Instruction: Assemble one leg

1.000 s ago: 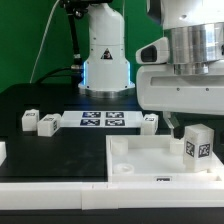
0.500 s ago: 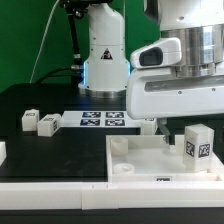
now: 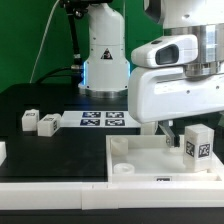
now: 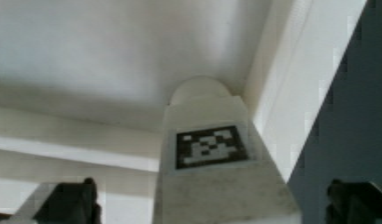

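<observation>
A leg (image 3: 198, 143), a small white block with a black-and-white tag, stands upright on the large white tray-like piece (image 3: 150, 158) at the exterior view's right. My gripper (image 3: 186, 134) hangs right above and around it. In the wrist view the leg (image 4: 209, 150) runs up between my two dark fingertips (image 4: 67, 202), with a gap on each side. The gripper (image 4: 211, 206) is open and not touching the leg. Two more legs (image 3: 29, 120) (image 3: 47, 124) lie on the black table at the left. Another leg (image 3: 150, 121) lies behind the tray-like piece.
The marker board (image 3: 100, 120) lies flat on the table behind the tray-like piece. The robot's white base (image 3: 104, 55) stands at the back. A white part (image 3: 2, 151) shows at the left edge.
My gripper has turned, still hanging over the upright leg. The leg and the other parts have not moved.
</observation>
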Robot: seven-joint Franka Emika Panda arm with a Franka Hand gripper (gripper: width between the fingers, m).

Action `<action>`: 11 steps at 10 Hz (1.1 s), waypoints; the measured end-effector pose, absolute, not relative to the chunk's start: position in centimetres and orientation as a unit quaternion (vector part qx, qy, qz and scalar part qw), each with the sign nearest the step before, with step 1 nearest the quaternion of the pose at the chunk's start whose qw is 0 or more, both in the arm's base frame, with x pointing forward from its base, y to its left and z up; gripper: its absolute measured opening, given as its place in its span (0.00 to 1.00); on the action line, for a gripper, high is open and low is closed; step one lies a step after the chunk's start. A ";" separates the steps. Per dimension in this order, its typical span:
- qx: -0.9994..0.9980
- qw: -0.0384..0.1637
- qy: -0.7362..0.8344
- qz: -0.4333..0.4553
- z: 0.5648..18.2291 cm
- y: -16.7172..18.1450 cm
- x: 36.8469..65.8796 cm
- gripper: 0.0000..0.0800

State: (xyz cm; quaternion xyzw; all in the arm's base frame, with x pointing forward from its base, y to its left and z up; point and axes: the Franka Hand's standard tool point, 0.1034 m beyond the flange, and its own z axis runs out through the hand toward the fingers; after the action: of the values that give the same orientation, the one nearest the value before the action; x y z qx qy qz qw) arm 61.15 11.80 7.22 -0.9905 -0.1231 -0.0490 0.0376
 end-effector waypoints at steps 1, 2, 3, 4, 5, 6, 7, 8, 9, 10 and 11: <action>-0.991 0.038 -0.123 -0.049 7.2 11.8 61.2 0.67; -0.991 0.038 -0.123 -0.049 7.2 11.8 61.2 0.49; -0.991 0.038 -0.123 -0.049 7.2 11.8 61.2 0.49; -0.991 0.038 -0.123 -0.049 7.2 11.8 61.2 0.36; -0.991 0.038 -0.122 -0.049 7.2 11.8 61.2 0.36; -0.992 0.039 -0.109 -0.048 7.2 11.8 61.1 0.36; -0.993 0.040 -0.101 -0.048 7.2 11.8 61.1 0.36; -0.998 0.048 -0.004 -0.046 7.2 11.6 61.2 0.36; -0.996 0.050 0.057 -0.043 7.2 11.7 61.1 0.36; -0.990 0.052 0.124 -0.037 7.2 11.7 61.1 0.36; -0.983 0.054 0.169 -0.034 7.2 11.7 61.1 0.36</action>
State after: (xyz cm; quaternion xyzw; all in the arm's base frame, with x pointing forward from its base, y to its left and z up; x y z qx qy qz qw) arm 61.10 11.65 7.17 -0.9835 0.1694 -0.0338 0.0539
